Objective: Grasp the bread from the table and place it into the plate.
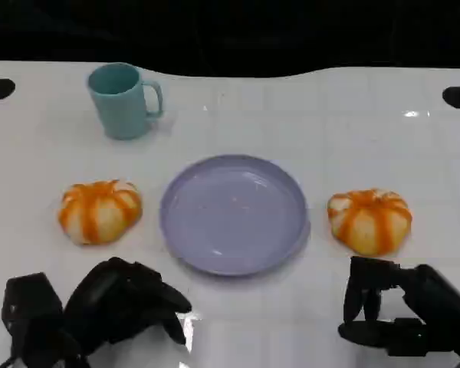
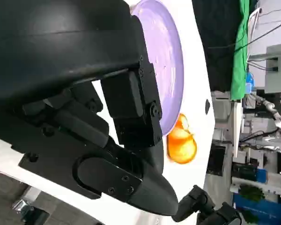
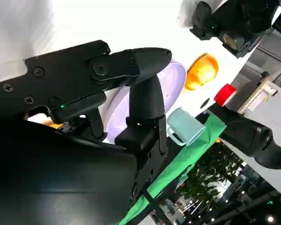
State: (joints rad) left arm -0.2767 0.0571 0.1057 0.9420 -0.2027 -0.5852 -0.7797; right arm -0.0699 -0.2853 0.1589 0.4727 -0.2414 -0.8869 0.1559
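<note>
Two round breads with orange stripes lie on the white table, one on each side of an empty lilac plate [image 1: 234, 213]. The left bread [image 1: 100, 211] is just beyond my left hand [image 1: 123, 307], which holds nothing and hovers near the table's front edge. The right bread [image 1: 369, 221] sits just beyond my right hand [image 1: 402, 310], whose fingers are closed and empty. The left wrist view shows the plate [image 2: 171, 61], the right bread [image 2: 181, 145] and my right hand [image 2: 206, 213]. In the right wrist view are the plate [image 3: 178, 79] and the left bread [image 3: 201, 70].
A teal mug [image 1: 124, 100] stands upright at the back left, behind the left bread; the right wrist view has the mug [image 3: 187, 126] too. Black round holes mark the table's far corners [image 1: 458, 96]. A green cloth and lab gear lie beyond the table.
</note>
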